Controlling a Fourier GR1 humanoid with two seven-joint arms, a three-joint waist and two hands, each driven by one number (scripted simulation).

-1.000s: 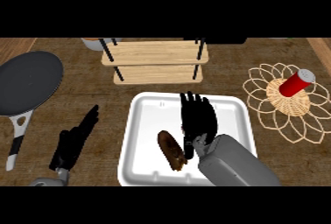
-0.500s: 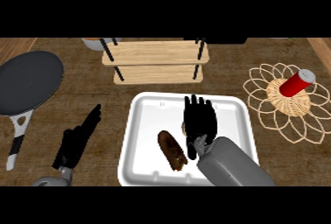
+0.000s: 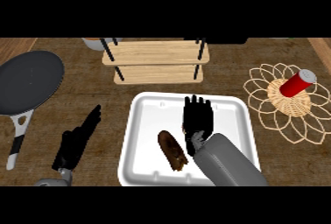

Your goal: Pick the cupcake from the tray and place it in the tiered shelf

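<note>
**Cupcake not yet gripped; right hand stays over the tray**

Cupcake (image 3: 172, 151) lies on the white tray (image 3: 150, 114), mostly hidden under the right hand (image 3: 196, 118), its pale edge showing at the hand's left; whether hand and cupcake touch cannot be told from this steep view, though the thumb side sits close to the lower end of another thing, a brown oblong. Over the last second the right hand has stayed in about the same place over the tray and its fingers, already straight a second ago, still lie straight and spread, pointing toward the tiered shelf (image 3: 155, 61); nothing is held between them. The cupcake itself has not moved across the three pictures; it rests where it did, flat on the tray floor. That suggests, as a judgement, that the hand is over the cake and about to close on it; the grasp is yet to come, and the lift and the carry to the shelf, which stands just beyond the tray's far edge, are all ahead. The left hand (image 3: 77, 140) lies on the bench left of the tray, fingers straight, unchanged, well apart from the cupcake.
</note>
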